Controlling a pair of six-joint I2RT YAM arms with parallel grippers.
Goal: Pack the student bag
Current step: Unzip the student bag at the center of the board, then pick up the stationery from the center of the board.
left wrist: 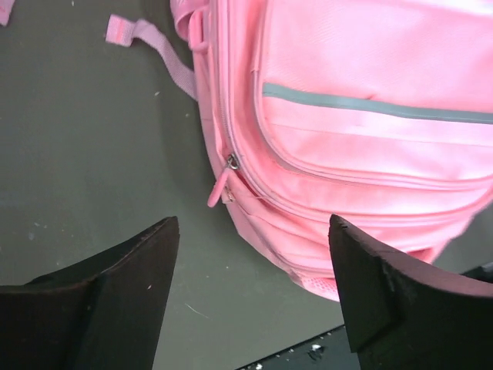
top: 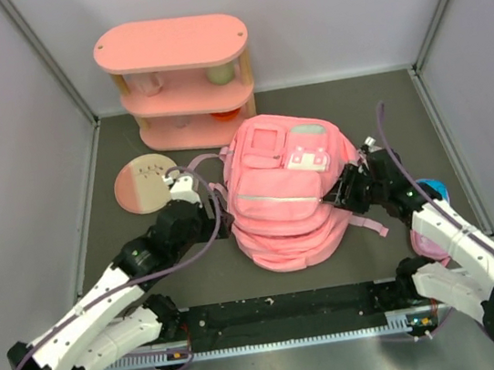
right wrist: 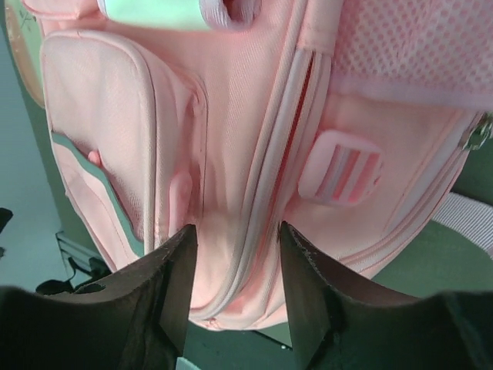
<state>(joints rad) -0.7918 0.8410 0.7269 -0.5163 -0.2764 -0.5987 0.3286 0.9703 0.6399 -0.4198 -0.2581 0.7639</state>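
The student bag [top: 285, 193], a soft pink backpack, lies flat on the dark table between both arms. My left gripper [top: 222, 214] hovers at the bag's left edge. In the left wrist view its jaws [left wrist: 254, 223] stand wide apart with nothing held, just below a pink zip pull [left wrist: 219, 187] on the bag's [left wrist: 362, 154] side seam. My right gripper [top: 336, 195] is at the bag's right side. In the right wrist view its fingers [right wrist: 236, 231] stand apart, straddling a fold of bag [right wrist: 231, 116] fabric along a zip line without pinching it.
A pink three-tier shelf [top: 178, 84] with small cups stands at the back. A round pink and white disc [top: 144, 183] lies left of the bag. A blue object [top: 433, 186] shows by the right arm. A loose strap [left wrist: 154, 46] trails on the table.
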